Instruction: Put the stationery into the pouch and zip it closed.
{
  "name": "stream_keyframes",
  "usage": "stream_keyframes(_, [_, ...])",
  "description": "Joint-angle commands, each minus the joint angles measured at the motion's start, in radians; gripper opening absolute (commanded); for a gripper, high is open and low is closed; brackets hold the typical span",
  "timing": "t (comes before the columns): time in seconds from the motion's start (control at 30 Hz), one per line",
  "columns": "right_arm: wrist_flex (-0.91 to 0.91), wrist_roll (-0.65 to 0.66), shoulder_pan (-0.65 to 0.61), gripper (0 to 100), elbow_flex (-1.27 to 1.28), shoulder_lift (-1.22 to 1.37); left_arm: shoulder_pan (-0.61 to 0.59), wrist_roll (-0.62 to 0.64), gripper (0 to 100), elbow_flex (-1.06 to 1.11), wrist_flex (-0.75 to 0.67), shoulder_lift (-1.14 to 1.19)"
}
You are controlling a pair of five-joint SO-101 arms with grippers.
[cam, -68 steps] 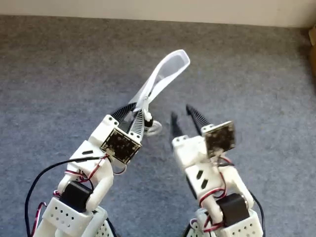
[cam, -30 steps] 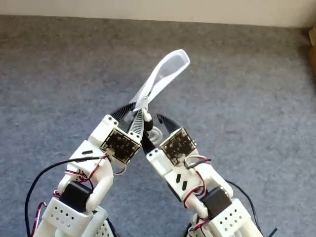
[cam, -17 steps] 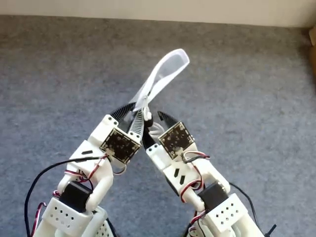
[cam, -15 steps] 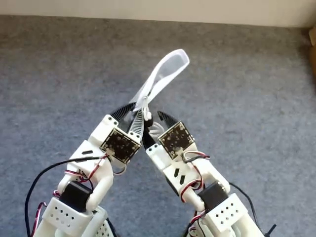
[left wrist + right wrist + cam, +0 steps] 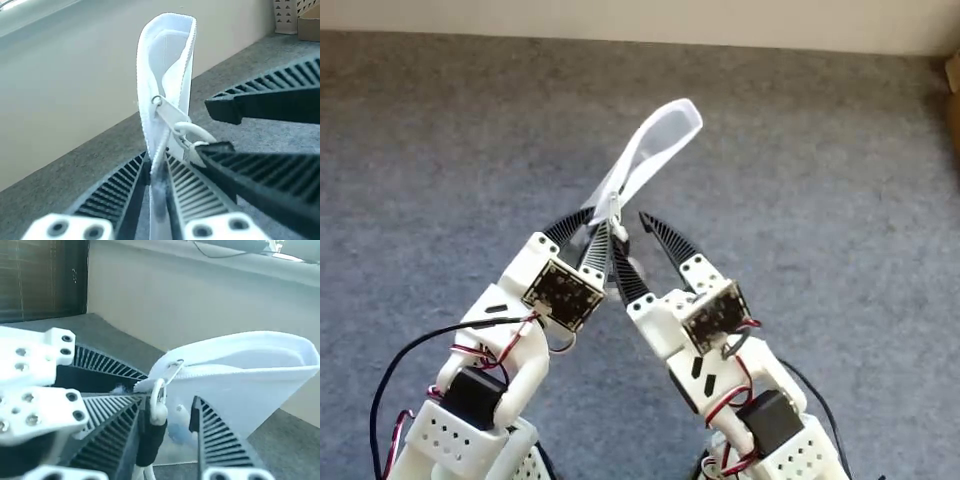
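The white pouch (image 5: 655,150) is held up off the grey worktop (image 5: 440,140), standing on end and tilting away from the two arms. The left gripper (image 5: 598,222) has it by the near, lower end: its ribbed black fingers (image 5: 125,185) are pressed together with the edge of the pouch pinched flat between them. From that grip the zipper teeth run up the edge to the slider (image 5: 157,100). Past the slider the far end of the pouch gapes in a loop, so the mouth there is not yet zipped.

A white zipper pull (image 5: 192,135), a tab ending in a ring, hangs off the slider on the side towards the right arm. The right gripper (image 5: 628,232) sits just beside the left one, up against the pouch, with its fingers well apart and nothing clamped. The ring lies right at the tip of one finger. From the right wrist view the ring hangs against that same finger's inner face, with the other finger standing clear of it.

I cannot tell what is inside the pouch.
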Motion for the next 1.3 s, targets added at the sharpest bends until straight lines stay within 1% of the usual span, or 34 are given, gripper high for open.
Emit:
stream_keyframes(0.0, [-0.008,0.011,0.013,12.5,-0.025,0.073,-0.024,-0.009,1,-0.012,0.002,-0.018])
stream_keyframes(0.07, [-0.010,0.011,0.013,12.5,-0.031,0.150,-0.024,-0.009,1,-0.012,0.003,-0.018])
stream_keyframes(0.2, [-0.077,0.008,0.016,12.3,-0.073,0.297,-0.024,-0.009,1,-0.012,0.003,-0.018])
stream_keyframes(0.27, [-0.084,0.008,0.031,12.1,-0.073,0.329,-0.024,-0.009,1,-0.012,0.003,-0.018])
stream_keyframes(0.4, [-0.081,0.008,0.045,12.0,-0.073,0.280,-0.024,-0.009,1,0.010,-0.002,-0.019])
stream_keyframes(0.6, [-0.079,0.006,0.048,12.0,-0.061,0.084,-0.024,-0.009,1,0.012,-0.002,-0.019])
stream_keyframes(0.77, [-0.031,0.006,0.047,12.0,-0.038,-0.005,-0.024,-0.009,1,0.013,-0.002,-0.019])
stream_keyframes(0.93, [-0.036,0.006,0.047,12.0,-0.038,0.035,-0.024,-0.009,1,0.013,-0.002,-0.019])
stream_keyframes(1.17, [-0.036,0.006,0.051,12.0,-0.045,0.208,-0.024,-0.009,1,0.013,-0.002,-0.019])
stream_keyframes(1.27, [-0.036,0.006,0.051,11.9,-0.056,0.216,-0.024,-0.009,1,0.015,-0.002,-0.019])
